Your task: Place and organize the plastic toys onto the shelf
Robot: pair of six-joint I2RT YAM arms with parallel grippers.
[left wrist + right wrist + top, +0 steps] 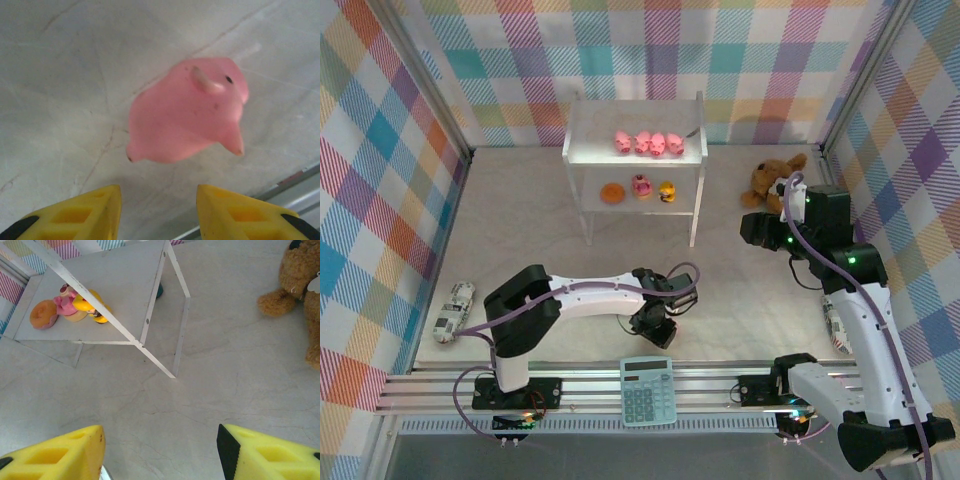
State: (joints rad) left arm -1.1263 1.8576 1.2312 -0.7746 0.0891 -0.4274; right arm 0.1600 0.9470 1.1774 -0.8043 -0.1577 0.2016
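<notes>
The white shelf (582,142) stands at the back centre. Several pink pigs (642,143) line its top. An orange ring (612,193), a pink cupcake piece (641,186) and a yellow duck (667,192) sit on its lower board (125,285). One more pink pig (187,112) lies on its side on the table, just ahead of my left gripper (159,190), which is open with nothing between its yellow fingers. That gripper (655,325) hangs low near the table's front. My right gripper (757,228) (160,430) hovers open and empty, right of the shelf.
A brown plush animal (772,178) lies at the back right. A teal calculator (646,390) rests on the front metal rail (580,385). Printed white rolls lie at the left (452,310) and right (835,325) table edges. Plaid walls enclose three sides.
</notes>
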